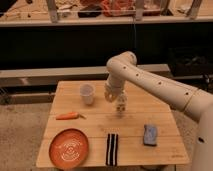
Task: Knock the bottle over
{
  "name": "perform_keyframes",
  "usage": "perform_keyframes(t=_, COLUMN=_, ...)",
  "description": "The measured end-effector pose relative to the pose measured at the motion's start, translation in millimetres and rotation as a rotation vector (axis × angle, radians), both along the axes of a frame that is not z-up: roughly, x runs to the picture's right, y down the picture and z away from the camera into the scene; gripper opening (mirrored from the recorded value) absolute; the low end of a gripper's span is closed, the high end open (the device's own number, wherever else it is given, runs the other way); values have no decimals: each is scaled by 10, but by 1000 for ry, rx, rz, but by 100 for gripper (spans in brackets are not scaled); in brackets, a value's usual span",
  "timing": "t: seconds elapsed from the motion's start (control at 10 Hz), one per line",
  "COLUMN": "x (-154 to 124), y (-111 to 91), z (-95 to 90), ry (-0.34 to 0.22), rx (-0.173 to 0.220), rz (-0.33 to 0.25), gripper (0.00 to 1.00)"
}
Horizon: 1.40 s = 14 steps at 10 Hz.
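Note:
The bottle (120,105) is small, stubby and pale, and stands upright near the middle of the wooden table (95,125). My gripper (112,94) hangs from the white arm (150,82), which reaches in from the right. The gripper sits just above and to the left of the bottle, close to or touching its top. It partly hides the bottle's upper part.
A white cup (87,93) stands left of the gripper. An orange carrot (67,116) lies at the left. An orange plate (69,147) is at the front left, a black-and-white striped item (112,148) at the front middle, and a blue-grey sponge (149,134) at the right.

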State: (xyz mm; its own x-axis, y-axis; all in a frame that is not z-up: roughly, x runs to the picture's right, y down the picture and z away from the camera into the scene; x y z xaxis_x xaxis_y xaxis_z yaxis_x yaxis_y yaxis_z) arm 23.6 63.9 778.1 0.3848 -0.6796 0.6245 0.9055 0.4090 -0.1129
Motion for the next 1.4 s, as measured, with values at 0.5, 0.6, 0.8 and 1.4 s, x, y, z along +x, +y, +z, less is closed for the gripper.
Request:
perform_keyframes(t=0.5, x=-49, y=42, z=-29, ry=77, rx=-19, rz=-2, gripper=3)
perform_keyframes(t=0.6, x=-18, y=56, z=-22, ry=90, rx=-24, rz=9, gripper=3)
perform_keyframes(t=0.8, x=-33, y=80, z=-8, ry=100, rx=-36, rz=27, gripper=3)
perform_keyframes(t=1.4, x=166, y=110, z=-25, ry=149, rx=-57, rz=96, gripper=3)
